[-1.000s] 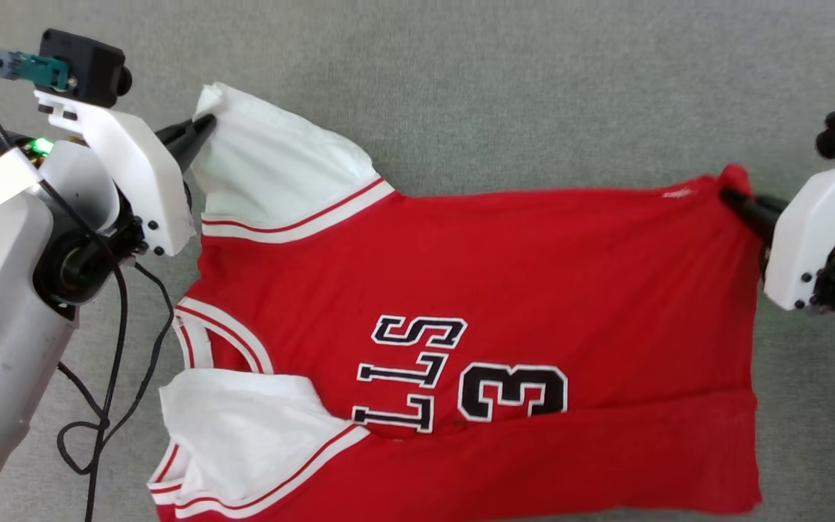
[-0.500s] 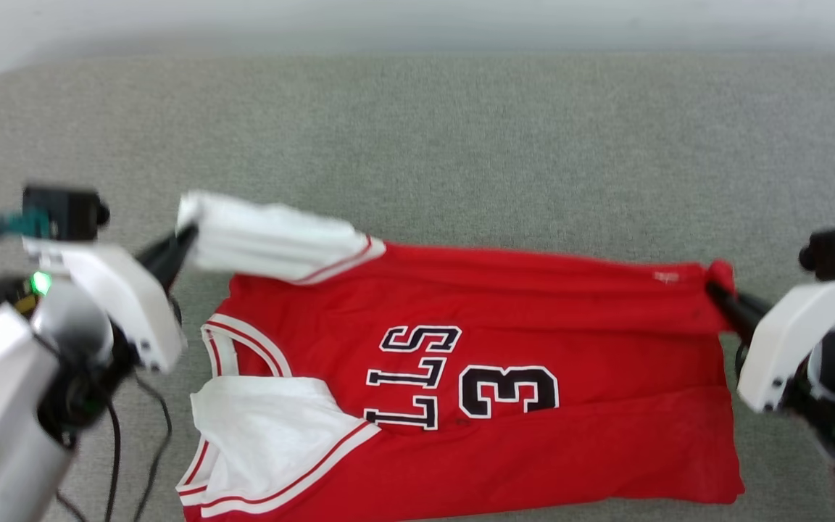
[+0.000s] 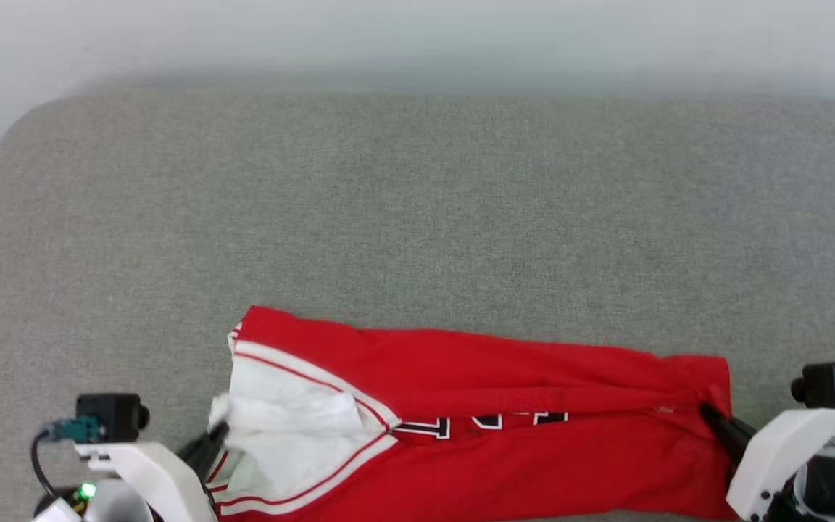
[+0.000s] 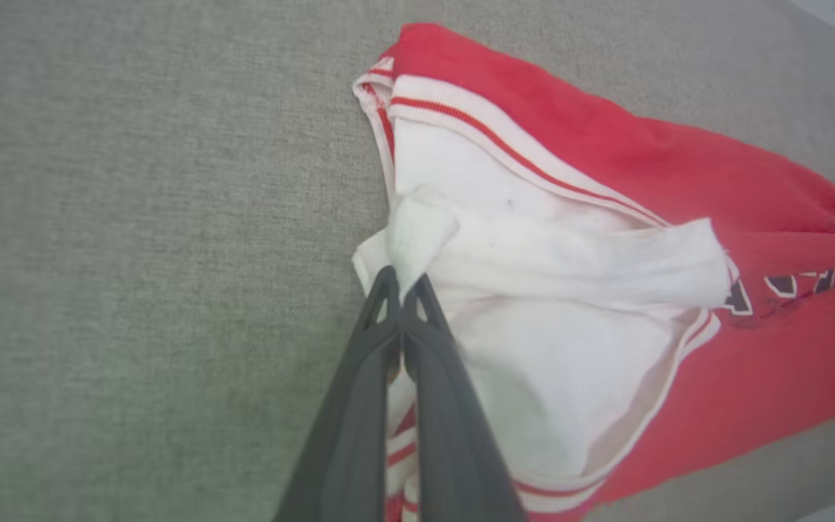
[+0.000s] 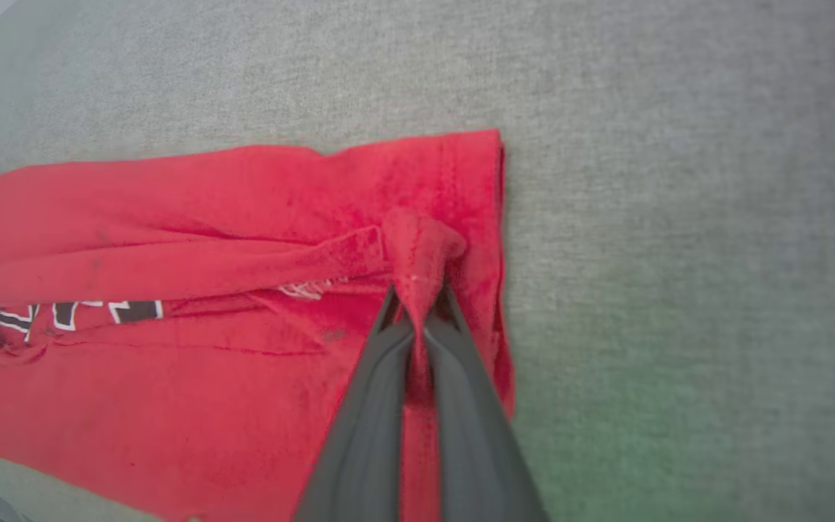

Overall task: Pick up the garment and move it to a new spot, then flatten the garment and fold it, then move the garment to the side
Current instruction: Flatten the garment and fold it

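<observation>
Grips a white sleeve [image 4: 417, 225] tight with the left pincer [image 3: 213, 438] and the red hem corner [image 5: 421, 239] tight with the right pincer [image 3: 711, 417], both by the near edge of the tabletop [image 3: 417, 217]. Has pulled the garment [image 3: 497, 370] over itself, far side folded in to meet the near one; a second ago only the far side still lay open, number showing. Still needs more folding, then a move aside.
</observation>
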Tool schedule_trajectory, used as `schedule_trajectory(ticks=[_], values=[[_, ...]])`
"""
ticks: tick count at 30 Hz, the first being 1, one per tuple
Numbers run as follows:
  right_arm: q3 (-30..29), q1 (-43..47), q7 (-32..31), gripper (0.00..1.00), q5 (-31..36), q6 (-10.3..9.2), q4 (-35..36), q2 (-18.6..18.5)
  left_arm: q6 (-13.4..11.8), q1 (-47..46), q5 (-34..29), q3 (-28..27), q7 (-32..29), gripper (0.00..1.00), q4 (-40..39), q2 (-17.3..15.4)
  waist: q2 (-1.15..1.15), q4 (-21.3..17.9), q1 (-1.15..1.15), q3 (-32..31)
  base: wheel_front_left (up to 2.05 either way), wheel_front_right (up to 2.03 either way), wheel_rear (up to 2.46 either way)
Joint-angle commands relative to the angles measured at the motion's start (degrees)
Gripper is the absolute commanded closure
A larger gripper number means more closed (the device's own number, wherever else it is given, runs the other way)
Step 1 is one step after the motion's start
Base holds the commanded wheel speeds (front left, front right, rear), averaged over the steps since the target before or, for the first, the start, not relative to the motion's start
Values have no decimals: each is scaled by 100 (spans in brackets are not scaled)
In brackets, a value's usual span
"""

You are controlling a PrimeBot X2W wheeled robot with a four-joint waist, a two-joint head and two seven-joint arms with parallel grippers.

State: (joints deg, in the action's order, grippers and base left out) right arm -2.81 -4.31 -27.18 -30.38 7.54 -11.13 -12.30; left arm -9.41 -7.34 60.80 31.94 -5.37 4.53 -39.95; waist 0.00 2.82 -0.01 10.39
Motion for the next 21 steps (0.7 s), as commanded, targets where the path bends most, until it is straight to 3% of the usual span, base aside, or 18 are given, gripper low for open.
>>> schedule_trajectory(ticks=[1, 7, 8, 10, 11, 12, 13, 14, 21], values=[[-85, 161, 80, 100, -38, -11, -33, 18, -35, 140, 30, 56, -43, 100, -31, -20, 0, 22, 1, -70, 0, 0, 0], [-135, 604, 273, 100, -49, -11, -178, 206, -67, 522, 159, 221, -43, 100, 89, 196, 0, 13, 1, -199, 0, 0, 0], [-120, 647, 318, 84, -61, -11, -206, 238, -24, 531, 171, 234, -3, 100, 161, 242, 0, 10, 1, -202, 0, 0, 0], [-117, 689, 439, 0, -84, -11, -262, 314, 41, 498, 185, 249, 73, 100, 335, 361, 0, 1, 1, -215, 0, 0, 0], [-80, 713, 498, 0, -60, -11, -274, 324, 74, 460, 182, 237, 154, 100, 421, 428, 0, -6, 1, -223, 0, 0, 0], [-95, 728, 617, 0, -35, -12, -262, 340, 105, 407, 166, 212, 236, 66, 507, 477, 0, -9, 1, -228, 0, 0, 0], [-111, 733, 707, 0, -8, -13, -252, 347, 136, 347, 133, 200, 306, 17, 602, 514, 0, -10, 1, -237, 0, 0, 0], [-107, 741, 792, 0, 15, -13, -226, 354, 157, 284, 107, 176, 390, 0, 661, 535, 0, -15, 1, -250, 0, 0, 0], [-139, 970, 1198, 0, 191, -8, 430, 465, 122, 14, -312, 36, 1149, 0, 769, 615, 0, -73, 1, -387, 0, 0, 0]])
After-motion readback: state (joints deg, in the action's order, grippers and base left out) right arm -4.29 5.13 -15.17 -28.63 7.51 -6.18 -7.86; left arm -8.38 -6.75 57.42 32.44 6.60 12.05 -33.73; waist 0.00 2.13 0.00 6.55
